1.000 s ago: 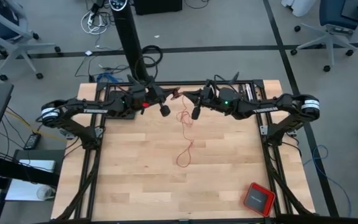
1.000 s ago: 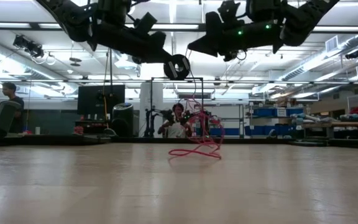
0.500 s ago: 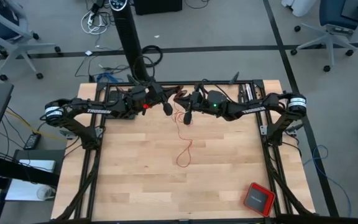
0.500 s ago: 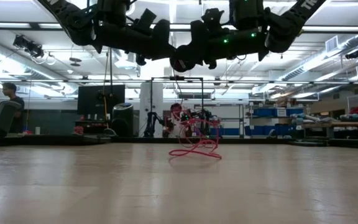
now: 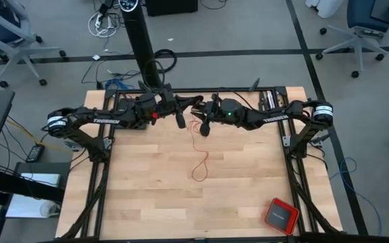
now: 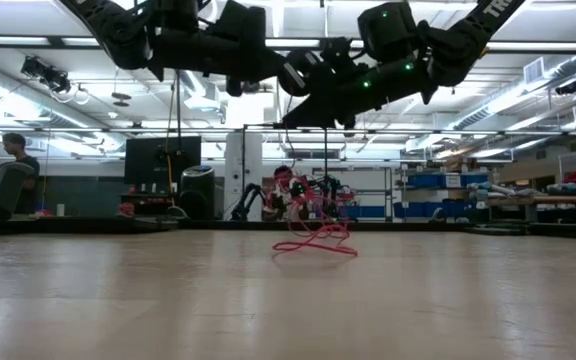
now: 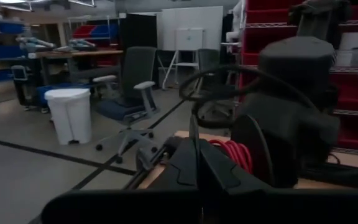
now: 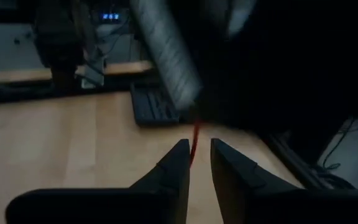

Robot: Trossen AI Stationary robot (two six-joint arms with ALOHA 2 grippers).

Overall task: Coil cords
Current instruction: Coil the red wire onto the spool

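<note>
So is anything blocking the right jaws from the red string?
Nothing visible does. The thin red cord runs straight into the gap of the right gripper, whose jaws stand slightly apart around it. The left gripper, shut, holds the cord's coiled end close by.

Table [image 5: 154, 196]: pale wood-plank top, butcher-block look, set in a dark metal frame that runs along its edges. My two arm bases sit on its side rails, left and right.

On it, red cord [image 5: 199, 165]: thin, loose, its lower part lying on the boards near the middle as a small loop with a tail toward the near side. From table height the cord [image 6: 313, 238] shows as a low tangle of loops resting on the wood.

Red square box [image 5: 280, 216], dark top: flat on the near right corner, well apart from the cord, turned slightly askew to the table edge.
</note>
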